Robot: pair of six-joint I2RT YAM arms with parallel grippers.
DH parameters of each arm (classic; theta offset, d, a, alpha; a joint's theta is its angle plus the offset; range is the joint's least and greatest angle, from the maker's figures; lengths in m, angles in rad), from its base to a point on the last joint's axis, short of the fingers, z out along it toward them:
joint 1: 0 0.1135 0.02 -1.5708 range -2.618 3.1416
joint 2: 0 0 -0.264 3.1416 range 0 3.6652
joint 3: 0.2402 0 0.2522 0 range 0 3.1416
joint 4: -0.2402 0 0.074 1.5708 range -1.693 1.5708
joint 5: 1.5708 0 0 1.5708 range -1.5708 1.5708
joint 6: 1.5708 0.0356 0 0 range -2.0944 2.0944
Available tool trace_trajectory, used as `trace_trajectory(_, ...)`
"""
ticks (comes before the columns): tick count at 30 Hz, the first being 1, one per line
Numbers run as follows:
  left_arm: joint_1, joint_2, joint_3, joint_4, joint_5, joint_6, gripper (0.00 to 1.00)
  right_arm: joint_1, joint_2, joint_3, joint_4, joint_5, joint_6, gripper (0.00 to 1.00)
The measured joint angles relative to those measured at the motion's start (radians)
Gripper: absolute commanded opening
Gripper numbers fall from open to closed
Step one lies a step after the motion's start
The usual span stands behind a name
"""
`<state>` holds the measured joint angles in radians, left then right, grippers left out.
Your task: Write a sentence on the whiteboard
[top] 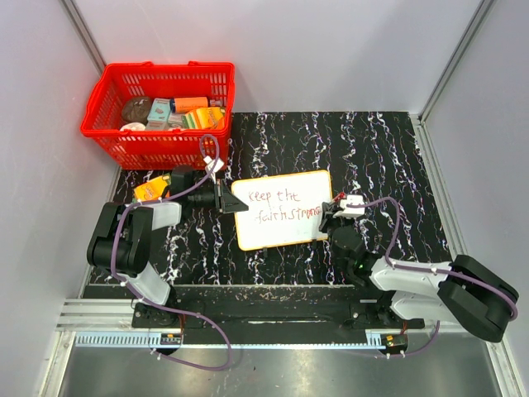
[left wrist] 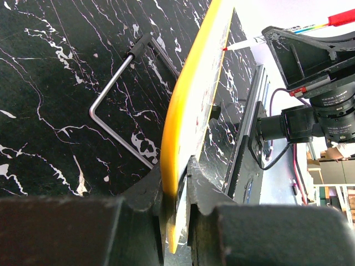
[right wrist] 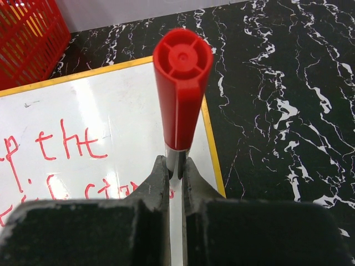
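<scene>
The whiteboard (top: 285, 211) with its orange-yellow rim is propped at a tilt over the black marbled table. Red handwritten words (top: 277, 205) in two lines read roughly "keep the faith strong". My left gripper (top: 231, 201) is shut on the board's left edge; in the left wrist view the rim (left wrist: 183, 111) runs edge-on between the jaws. My right gripper (top: 335, 211) is shut on a red-capped marker (right wrist: 181, 83) at the board's right edge, over the end of the second line. The marker tip (left wrist: 224, 50) touches the board.
A red basket (top: 157, 112) with boxes and packets stands at the back left. A small orange packet (top: 150, 190) lies by the left arm. The board's bent wire stand (left wrist: 119, 105) shows under it. White walls close in both sides.
</scene>
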<state>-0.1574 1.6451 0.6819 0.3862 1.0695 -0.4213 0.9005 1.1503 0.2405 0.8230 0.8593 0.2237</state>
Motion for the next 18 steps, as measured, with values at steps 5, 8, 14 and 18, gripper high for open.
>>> trace_trajectory(5,0.000,0.002,0.002,-0.002,0.000,0.001,0.00,-0.005,0.027,0.020,0.023,0.012,-0.027,0.00)
trace_trajectory(8,0.000,0.005,0.004,-0.002,0.001,0.001,0.00,-0.014,0.034,0.029,0.026,0.013,-0.037,0.00)
trace_trajectory(14,0.000,0.006,0.004,-0.002,0.001,0.001,0.00,-0.027,0.042,0.035,0.036,0.011,-0.042,0.00)
trace_trajectory(18,0.000,0.006,0.004,-0.002,0.001,0.001,0.00,-0.030,0.041,0.035,0.035,0.006,-0.039,0.00)
